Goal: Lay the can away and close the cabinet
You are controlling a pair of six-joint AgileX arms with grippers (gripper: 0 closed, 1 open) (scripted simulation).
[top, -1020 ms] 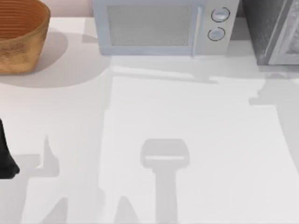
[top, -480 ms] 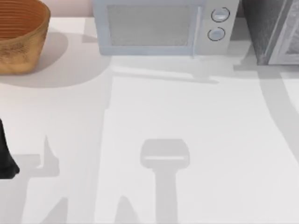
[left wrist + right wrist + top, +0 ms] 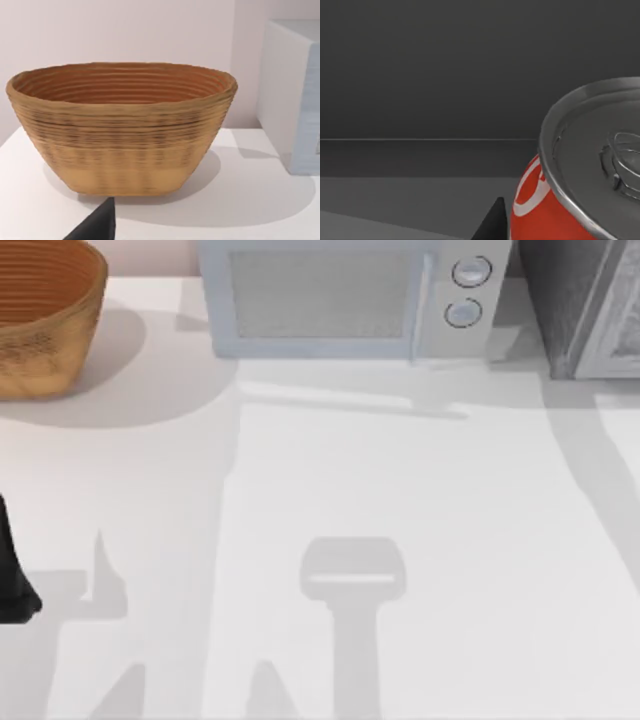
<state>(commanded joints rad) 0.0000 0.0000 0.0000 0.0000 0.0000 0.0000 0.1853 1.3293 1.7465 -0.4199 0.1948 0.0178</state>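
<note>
Wicker basket (image 3: 40, 315) at upper left of top view, cut off by the frame edge; in left wrist view (image 3: 122, 127) interior looks bare as far as visible, floor of it hidden behind the rim. Microwave (image 3: 345, 300) at top centre, door shut, contents not visible. Cabinet (image 3: 580, 305) at upper right corner, mostly cropped, pale door frame just visible at the edge.

Can (image 3: 580, 180) seen in right wrist view: silver lid w/ pull tab, red label below, sitting amid dark grey walls, prob. the cabinet interior. Very close to the right hand; a dark fingertip (image 3: 492, 222) just beside the can's side. Can't tell if gripping or loose, other finger out of frame.

Left arm (image 3: 12, 570) parked at left edge of the bench (image 3: 400, 490), only a dark sliver showing; its hand state impossible to tell.
</note>
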